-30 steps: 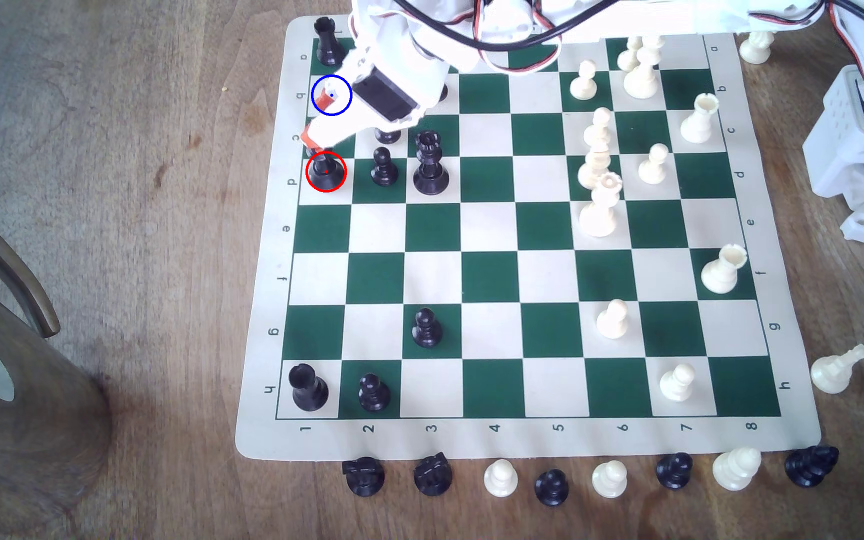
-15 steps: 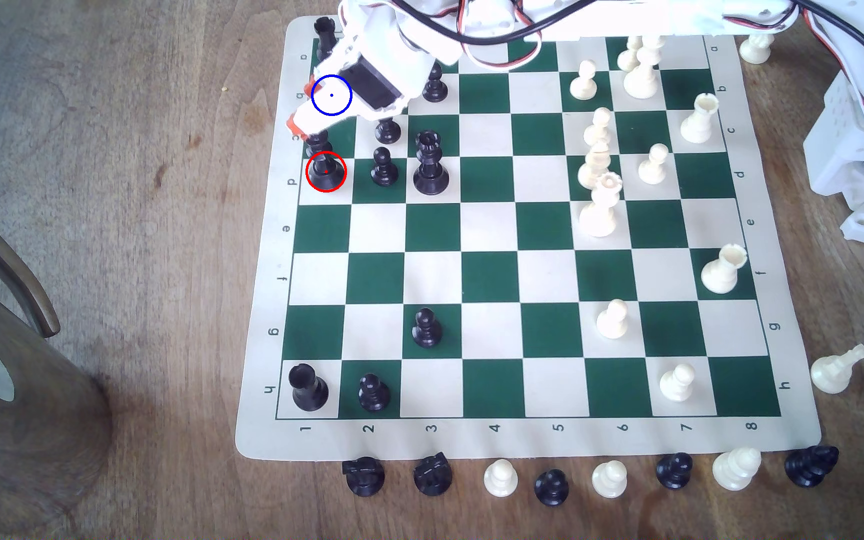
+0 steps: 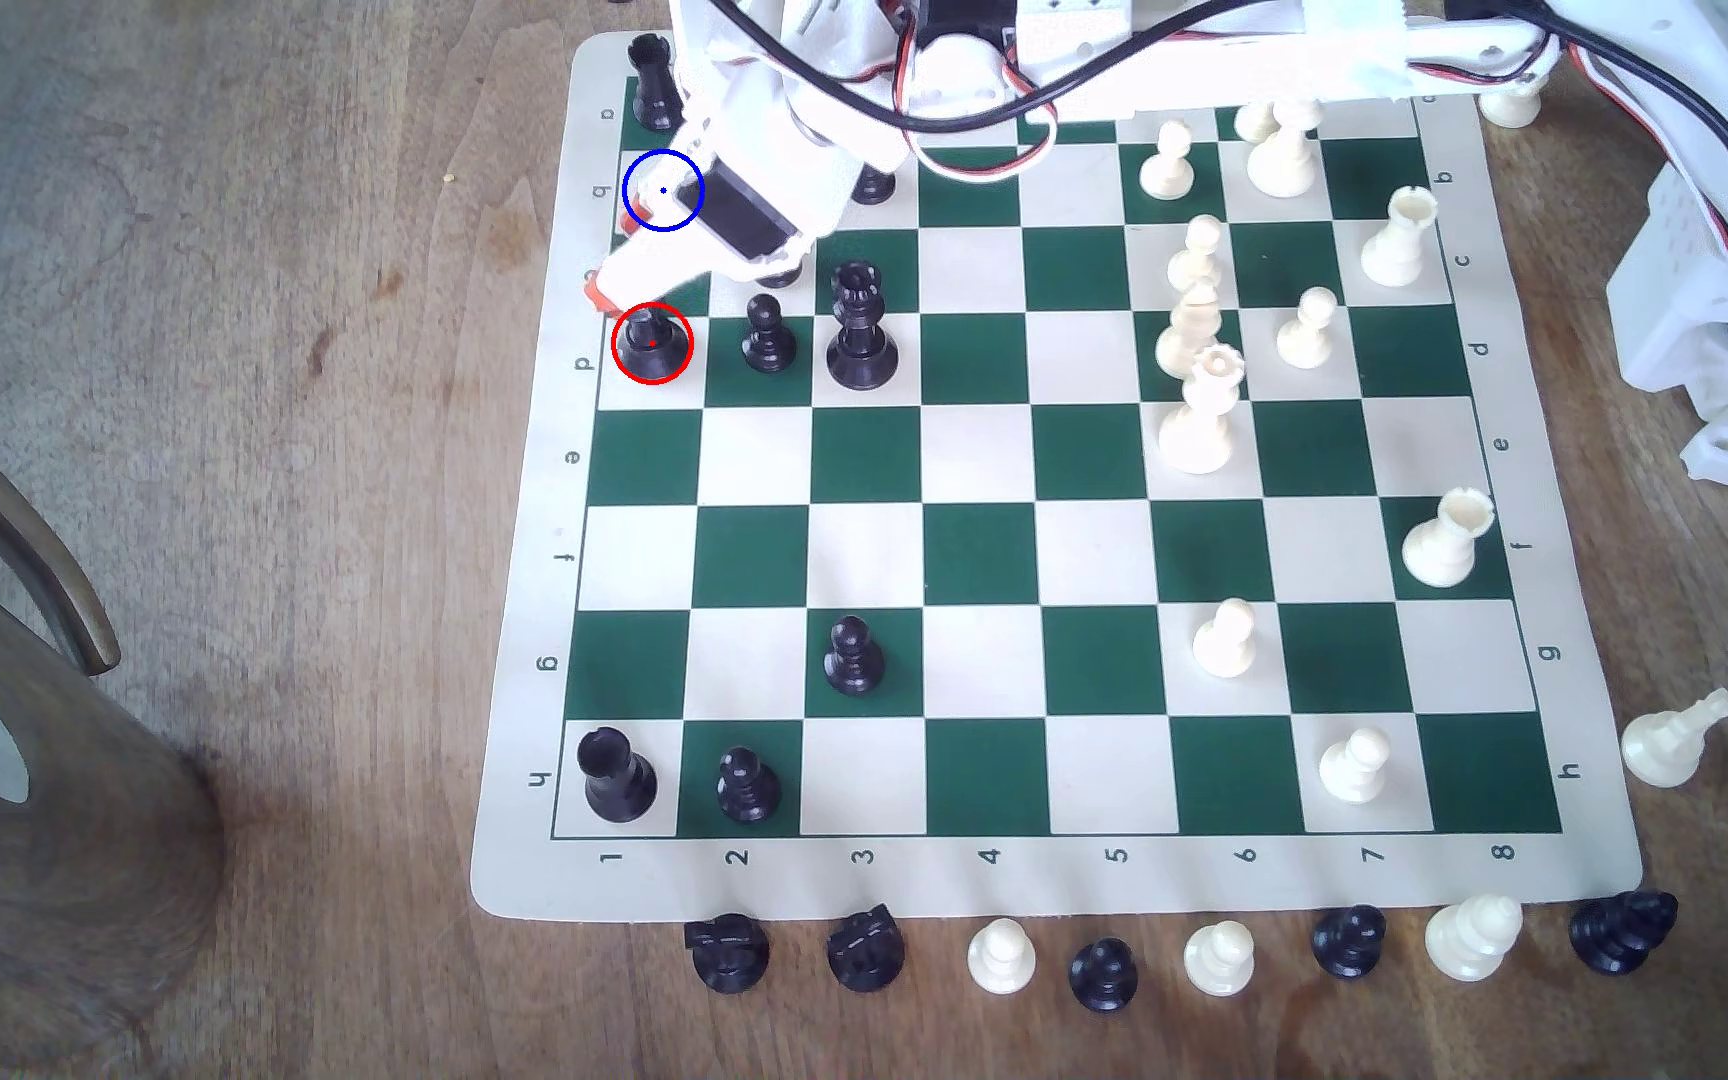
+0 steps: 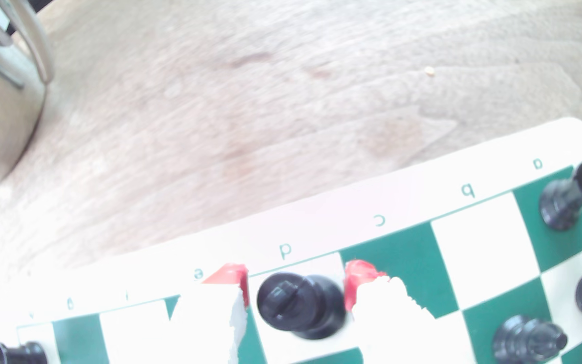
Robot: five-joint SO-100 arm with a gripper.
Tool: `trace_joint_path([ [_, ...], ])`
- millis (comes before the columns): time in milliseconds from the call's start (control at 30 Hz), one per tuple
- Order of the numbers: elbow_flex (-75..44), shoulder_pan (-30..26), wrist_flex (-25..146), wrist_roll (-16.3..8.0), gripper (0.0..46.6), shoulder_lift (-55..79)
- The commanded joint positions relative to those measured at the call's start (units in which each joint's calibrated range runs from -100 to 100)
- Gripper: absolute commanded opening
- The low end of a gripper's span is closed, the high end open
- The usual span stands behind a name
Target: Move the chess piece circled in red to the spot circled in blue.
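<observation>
The chess piece circled in red (image 3: 654,353) is a tall glossy black piece with a flared base. It stands upright on a cream square at the board's edge on the exterior view's left. My gripper (image 3: 614,257) hangs over it, white with red fingertips (image 3: 592,291). In the wrist view the piece (image 4: 300,308) stands between the two red pads (image 4: 352,283) of my gripper (image 4: 295,285), with a gap on each side, so the gripper is open. The spot circled in blue (image 3: 640,166) is a cream square two squares further back, partly covered by the gripper.
A black pawn (image 3: 766,338) and a tall crowned black piece (image 3: 860,327) stand beside the circled piece. A black rook (image 3: 654,83) sits in the far corner. A metal cup (image 3: 8,727) stands off the board on the exterior view's left. Several captured pieces line the front edge.
The gripper shifted a little and came down over the circled piece, its fingertips now around the head. The piece has not moved.
</observation>
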Motion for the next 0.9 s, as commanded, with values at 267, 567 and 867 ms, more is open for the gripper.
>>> trace_joint_path([
  [267,-5.32,-0.47,-1.53,-0.44,13.7,-1.15],
  [567,-5.32,-0.08,-1.29,-0.49,0.2,-1.15],
  [867,-5.5,-0.63,-0.79,-1.37,0.2,-5.82],
])
